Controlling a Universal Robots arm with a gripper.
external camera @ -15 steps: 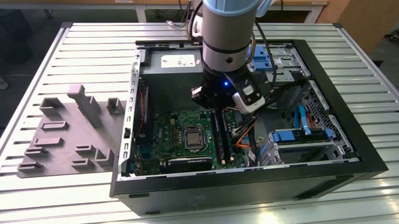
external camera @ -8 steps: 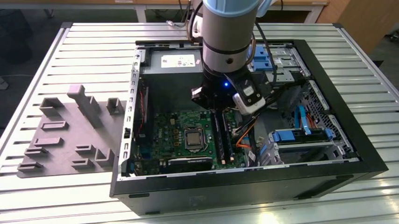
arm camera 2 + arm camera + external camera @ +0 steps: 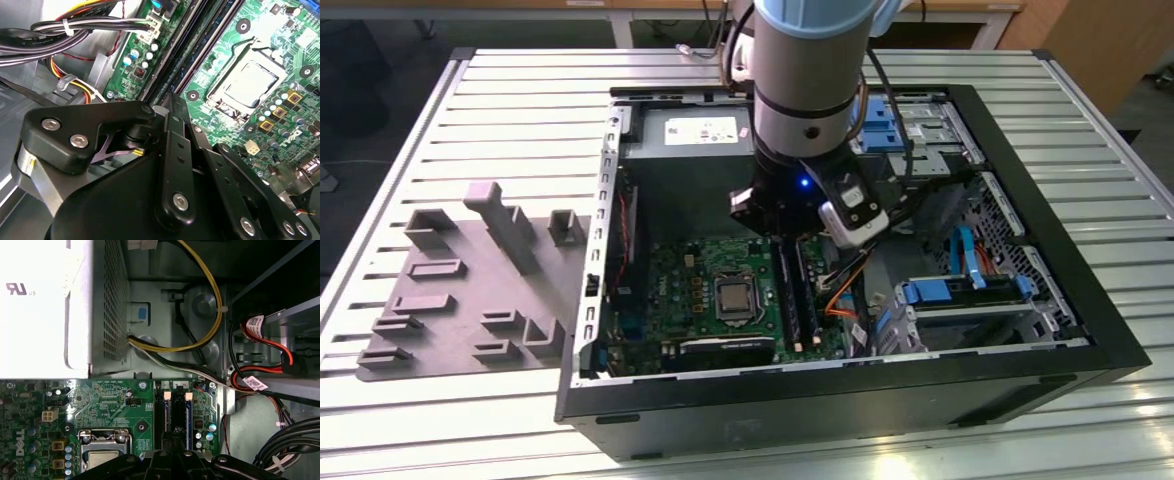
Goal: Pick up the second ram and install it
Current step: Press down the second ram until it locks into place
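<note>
1. Left of the exterior view: grey holder tray (image 3: 467,290) on the slatted table (image 3: 520,90).
2. Centre: open computer case (image 3: 854,400). The gripper (image 3: 787,238) is down over the black memory slots (image 3: 795,300) on the green board (image 3: 687,275).
3. In the first wrist view a blue ram stick (image 3: 189,422) stands on edge in the slot farther from the processor socket (image 3: 102,455), just beside the gripper (image 3: 172,460). Contact unclear.
4. The gripper is closed, not spread.
5. Labels: white sticker on the power supply (image 3: 700,130), tags on the red cables (image 3: 255,322).
6. Right: blue drive brackets (image 3: 967,290).
</note>
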